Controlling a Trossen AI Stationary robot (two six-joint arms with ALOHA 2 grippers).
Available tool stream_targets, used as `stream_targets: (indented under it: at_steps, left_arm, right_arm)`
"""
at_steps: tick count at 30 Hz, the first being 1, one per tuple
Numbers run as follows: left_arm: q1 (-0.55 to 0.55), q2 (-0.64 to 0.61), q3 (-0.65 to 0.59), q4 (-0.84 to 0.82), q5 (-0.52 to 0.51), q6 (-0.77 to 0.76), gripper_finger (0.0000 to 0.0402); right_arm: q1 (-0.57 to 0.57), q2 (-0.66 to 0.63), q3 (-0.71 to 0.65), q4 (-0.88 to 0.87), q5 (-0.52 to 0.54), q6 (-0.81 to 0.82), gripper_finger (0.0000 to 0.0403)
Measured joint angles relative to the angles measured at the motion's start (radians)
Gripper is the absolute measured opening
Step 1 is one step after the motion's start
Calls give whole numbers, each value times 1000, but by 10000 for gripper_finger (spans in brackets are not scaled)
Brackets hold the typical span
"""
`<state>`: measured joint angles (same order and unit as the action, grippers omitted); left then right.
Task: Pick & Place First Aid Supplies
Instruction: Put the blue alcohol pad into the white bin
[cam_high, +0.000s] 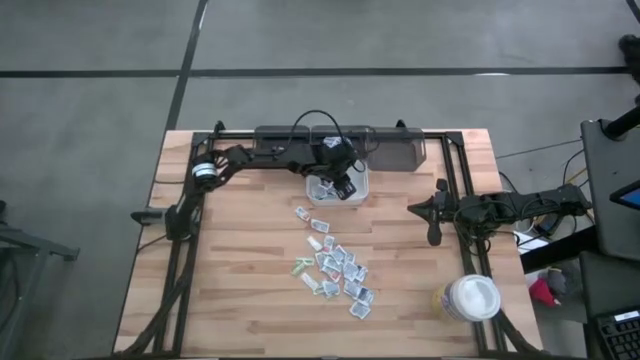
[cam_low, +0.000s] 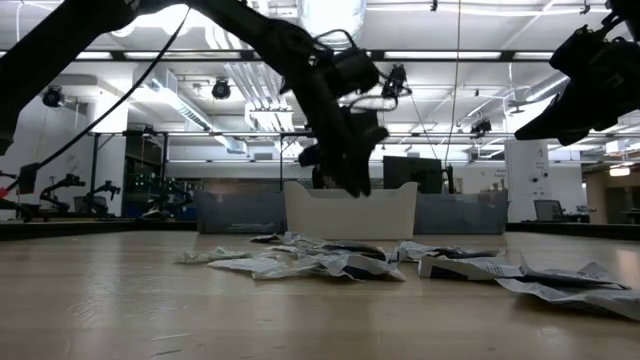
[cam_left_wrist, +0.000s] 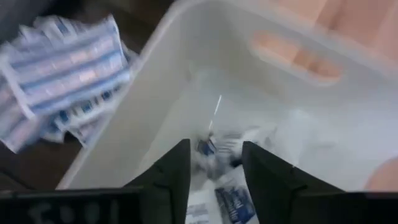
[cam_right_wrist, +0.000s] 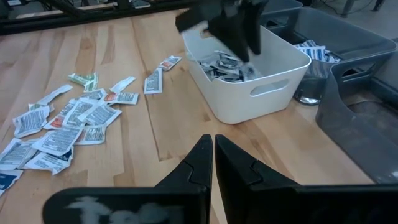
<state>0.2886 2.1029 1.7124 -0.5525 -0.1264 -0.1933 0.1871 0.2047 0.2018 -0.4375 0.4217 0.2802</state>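
Several first aid supplies, small white sachets (cam_high: 335, 268), lie flat and scattered on the wooden table near its middle (cam_right_wrist: 68, 121). More sachets (cam_left_wrist: 217, 155) lie inside a white bin (cam_high: 345, 192) just beyond them. My left gripper (cam_left_wrist: 216, 171) hangs open over that bin (cam_right_wrist: 249, 81), pointing slantwise down into it, with nothing between its fingers. In the low view it (cam_low: 345, 172) stands just above the bin's rim (cam_low: 350, 190). My right gripper (cam_right_wrist: 213, 155) waits shut at the table's right side (cam_high: 436, 215), clear of everything.
A grey bin (cam_high: 390, 150) holding blue-striped sachets (cam_left_wrist: 62, 68) stands behind the white one at the far edge. A white round lidded tub (cam_high: 470, 298) sits at the near right. A dark frame (cam_high: 455, 170) runs around the table's far and side edges.
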Motion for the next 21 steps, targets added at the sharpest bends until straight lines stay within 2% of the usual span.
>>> stream_targets:
  at_steps: [6, 11, 21]
  left_arm:
    - [-18, -57, 43, -10, 0, -50, 146]
    - [-54, -95, 51, -3, -5, -181, 145]
    - [-252, -106, 51, -8, -12, -418, 144]
  right_arm:
    - [0, 1, 0, -1, 0, -3, 18]
    - [0, 0, 0, -1, -1, -3, 18]
    - [0, 0, 0, -1, -1, -3, 18]
